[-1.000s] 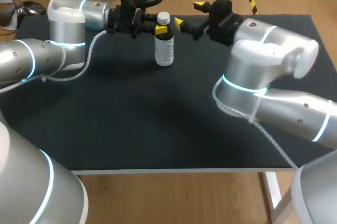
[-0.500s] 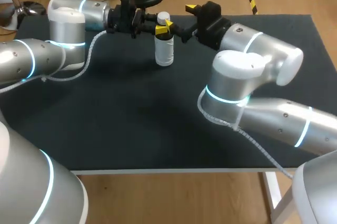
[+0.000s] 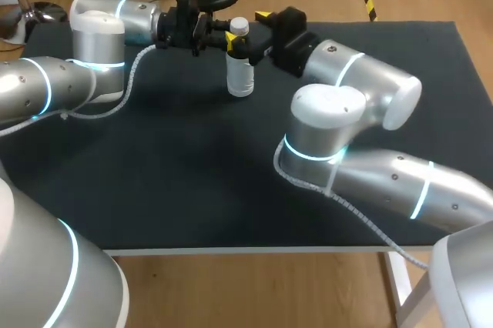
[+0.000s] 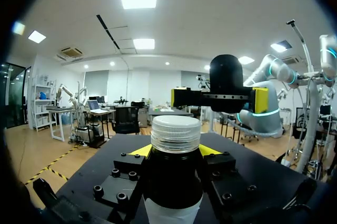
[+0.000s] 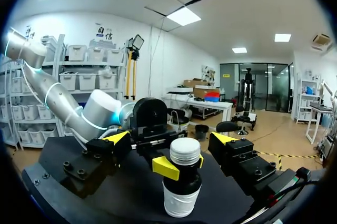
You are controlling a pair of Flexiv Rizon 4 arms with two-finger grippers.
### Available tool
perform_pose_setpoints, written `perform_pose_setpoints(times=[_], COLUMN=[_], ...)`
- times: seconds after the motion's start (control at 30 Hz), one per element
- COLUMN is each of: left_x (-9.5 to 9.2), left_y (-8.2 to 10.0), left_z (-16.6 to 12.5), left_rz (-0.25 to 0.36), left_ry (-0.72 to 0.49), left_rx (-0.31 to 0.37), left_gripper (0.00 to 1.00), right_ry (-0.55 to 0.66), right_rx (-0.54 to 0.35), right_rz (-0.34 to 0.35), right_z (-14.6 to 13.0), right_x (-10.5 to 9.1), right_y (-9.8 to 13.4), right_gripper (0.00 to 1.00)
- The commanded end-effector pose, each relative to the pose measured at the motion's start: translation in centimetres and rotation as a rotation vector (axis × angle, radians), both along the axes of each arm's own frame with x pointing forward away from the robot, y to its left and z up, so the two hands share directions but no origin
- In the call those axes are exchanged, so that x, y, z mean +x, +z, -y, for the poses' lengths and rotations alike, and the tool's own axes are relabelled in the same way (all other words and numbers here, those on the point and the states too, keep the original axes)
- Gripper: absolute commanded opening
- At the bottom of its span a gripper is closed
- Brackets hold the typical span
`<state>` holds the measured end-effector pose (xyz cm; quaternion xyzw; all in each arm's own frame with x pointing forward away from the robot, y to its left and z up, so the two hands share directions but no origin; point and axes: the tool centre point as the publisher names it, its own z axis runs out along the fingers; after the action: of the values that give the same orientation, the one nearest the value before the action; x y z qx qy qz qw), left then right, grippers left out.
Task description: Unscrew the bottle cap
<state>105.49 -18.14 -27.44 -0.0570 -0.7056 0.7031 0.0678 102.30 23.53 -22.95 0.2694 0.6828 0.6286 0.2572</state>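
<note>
The small dark bottle [image 3: 240, 74] with a white label band stands upright on the far part of the table, a little left of the middle. Its white ribbed screw cap [image 3: 239, 26] sits on the neck. What the bottle holds cannot be made out through the dark wall.

The left gripper [image 4: 175, 150] is clamped on the bottle just under the cap, with one yellow-tipped finger pressed against each side of the shoulder. The left arm [image 3: 100, 31] enters from the left. Its forearm lies along the far left of the table and its wrist is level, pointing right at the bottle.

The right gripper [image 5: 169, 138] is at cap height with its jaws wide apart. One yellow tip is on each side of the cap and neither touches it. The right arm [image 3: 347, 89] comes in from the near right corner, bends at an elbow over the right half of the table, and runs far and left to the bottle.

Everything rests on the black-covered table [image 3: 192, 174].

A second ago the right gripper was well to the right of the bottle. It has since travelled left and now straddles the cap, and its elbow has swung left with it. The bottle and the left gripper have not shifted.
</note>
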Motion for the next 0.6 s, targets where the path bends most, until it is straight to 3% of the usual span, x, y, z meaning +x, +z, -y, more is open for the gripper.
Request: perform_pose_setpoints(times=[0.03,0.6], left_x=[0.0,0.0], left_y=[0.1,0.1], left_z=[0.0,0.0], left_rz=[0.0,0.0], left_ry=[0.0,0.0], left_rx=[0.001,0.001], left_gripper=[0.0,0.0], right_ry=[-0.007,0.01], right_rx=[0.0,0.011], right_rz=[-0.001,-0.016], right_z=[-0.8,-1.4], right_x=[0.4,2.2], right_y=[-0.3,-0.7], right_gripper=[1.0,1.0])
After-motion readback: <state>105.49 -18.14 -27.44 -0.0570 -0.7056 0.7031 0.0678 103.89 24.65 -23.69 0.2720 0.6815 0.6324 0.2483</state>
